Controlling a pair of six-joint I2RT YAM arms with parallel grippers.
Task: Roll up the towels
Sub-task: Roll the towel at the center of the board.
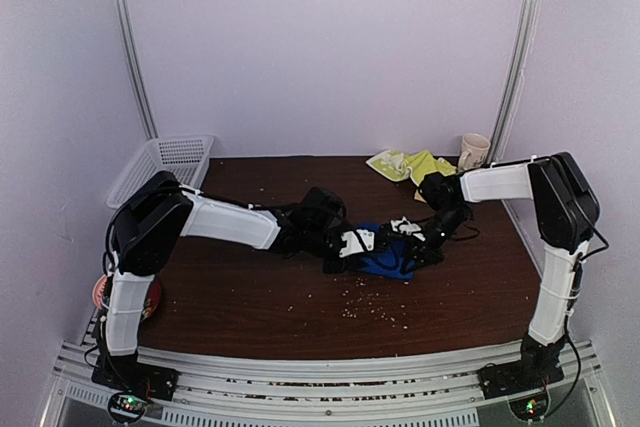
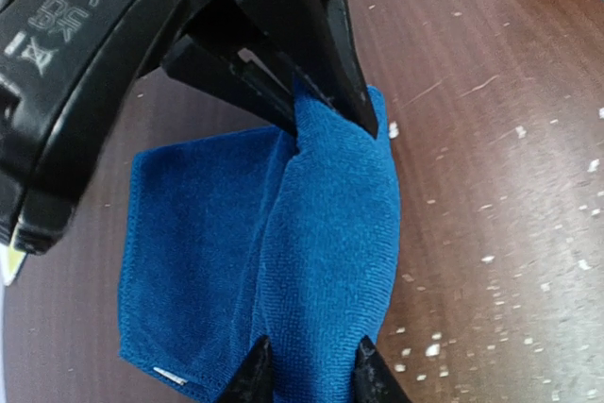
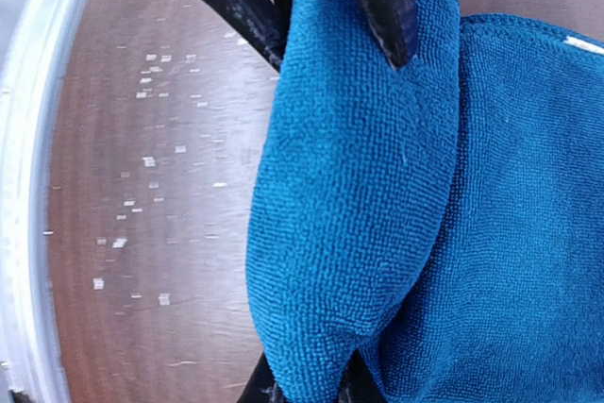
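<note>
The blue towel (image 1: 385, 260) lies mid-table with one edge rolled into a thick fold (image 2: 330, 233). My left gripper (image 2: 311, 370) is shut on the near end of that fold, a fingertip on each side. From the opposite side my right gripper (image 3: 307, 389) is shut on the fold's other end (image 3: 349, 186). In the top view the left gripper (image 1: 368, 244) and right gripper (image 1: 412, 235) meet over the towel. The flat rest of the towel (image 2: 189, 233) spreads beside the roll. The yellow-green towel (image 1: 410, 164) lies crumpled at the back right, apart from both grippers.
A pale mug (image 1: 474, 151) stands at the back right corner beside the yellow-green towel. A white mesh basket (image 1: 165, 162) sits at the back left. Pale crumbs (image 1: 370, 302) dot the brown table in front of the blue towel. A red round object (image 1: 150, 299) lies by the left arm's base.
</note>
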